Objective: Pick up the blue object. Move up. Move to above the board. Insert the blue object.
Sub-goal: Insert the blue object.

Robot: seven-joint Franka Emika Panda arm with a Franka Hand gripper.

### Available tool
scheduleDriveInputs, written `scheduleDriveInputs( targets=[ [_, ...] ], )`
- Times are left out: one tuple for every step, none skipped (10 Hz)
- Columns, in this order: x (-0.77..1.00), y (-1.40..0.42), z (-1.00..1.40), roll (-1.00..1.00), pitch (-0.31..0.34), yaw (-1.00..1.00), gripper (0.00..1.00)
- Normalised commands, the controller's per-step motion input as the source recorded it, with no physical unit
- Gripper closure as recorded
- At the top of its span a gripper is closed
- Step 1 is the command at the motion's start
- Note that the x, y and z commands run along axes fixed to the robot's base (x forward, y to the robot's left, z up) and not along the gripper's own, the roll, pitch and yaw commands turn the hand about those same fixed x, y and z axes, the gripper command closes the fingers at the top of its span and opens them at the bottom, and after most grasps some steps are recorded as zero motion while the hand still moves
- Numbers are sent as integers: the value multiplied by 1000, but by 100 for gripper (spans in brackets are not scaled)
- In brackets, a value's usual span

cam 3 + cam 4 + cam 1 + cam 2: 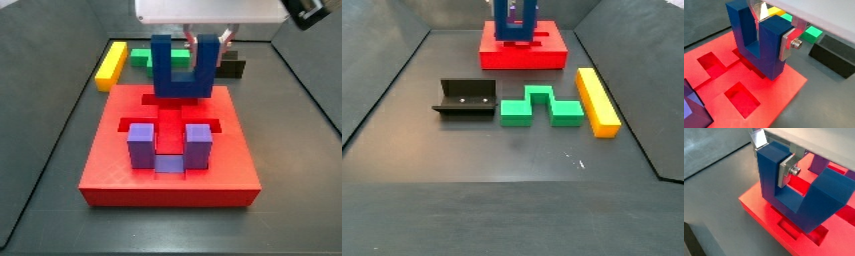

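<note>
Upper centre in a side view, the gripper (198,52) clamps one prong of the blue object (178,70), hanging it base-down at the red board's (107,165) far edge, so I'd square that base over its recess and lower straight, slowly.

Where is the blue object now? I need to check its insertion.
In one side view the blue object stands prongs-up at the board's far end, held by the gripper.
</note>
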Motion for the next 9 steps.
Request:
scheduleDriveInputs(
  targets=[
    [-237, 0, -80, 0, -56, 20, 100],
    [-211, 0, -74, 0, -44, 17, 100],
    [-217, 0, -103, 0, -54, 43, 100],
    [-194, 6, -117, -6, -60, 74, 100],
    [-166, 0, -109, -7, -44, 43, 100],
    [-91, 0, -103, 0, -36, 63, 100],
    [0, -11, -117, 0, -33, 114, 100],
    [0, -46, -129, 0, -21, 63, 100],
    [66, -100, -126, 14, 0, 14, 100]
  ],
)
